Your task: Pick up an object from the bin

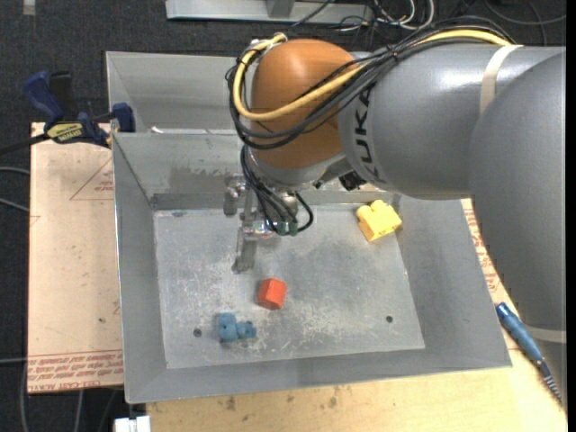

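Currently the claw (244, 252) hangs low over bare floor in the centre-left of the bin (360, 318), with nothing seen in it; whether it is wide or narrow, cannot tell. Nearest thing: a small red block (271, 292), just below and to the right of the claw, apart from it. A small blue piece (234, 328) lies further toward the lower left. A yellow block (378, 220) sits in the upper right of the floor, near the back wall. Risks, as judged: a straight drop from here would likely meet metal, not the red block, since the claw is offset from it. A glancing touch could push the block away across the smooth floor. The blue piece looks knobbly and may twist out of a grip. The yellow block's place near the wall leaves little room. Writing: "KUKA" in dark letters on the grey arm (432, 124), running up the frame and partly crossed by cables.
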Robot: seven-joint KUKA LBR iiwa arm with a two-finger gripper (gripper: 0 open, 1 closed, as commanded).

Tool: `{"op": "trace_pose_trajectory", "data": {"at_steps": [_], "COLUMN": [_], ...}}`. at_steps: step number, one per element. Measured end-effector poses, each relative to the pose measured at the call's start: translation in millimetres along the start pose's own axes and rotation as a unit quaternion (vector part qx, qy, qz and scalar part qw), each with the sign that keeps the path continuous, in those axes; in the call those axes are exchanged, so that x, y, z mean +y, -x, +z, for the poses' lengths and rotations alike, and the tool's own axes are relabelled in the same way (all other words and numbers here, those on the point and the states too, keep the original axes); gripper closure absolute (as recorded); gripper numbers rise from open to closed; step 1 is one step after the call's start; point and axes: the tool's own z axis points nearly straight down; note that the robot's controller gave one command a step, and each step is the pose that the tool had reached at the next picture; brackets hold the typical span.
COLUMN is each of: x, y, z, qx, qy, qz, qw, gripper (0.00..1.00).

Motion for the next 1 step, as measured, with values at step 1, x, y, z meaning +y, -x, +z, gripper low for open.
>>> {"op": "trace_pose_trajectory", "data": {"at_steps": [1], "x": [-25.8], "y": [-77.7], "z": [46.6], "qx": [-0.001], "qy": [-0.001], "qz": [-0.115], "qw": [0.9934], "gripper": [0.0]}}
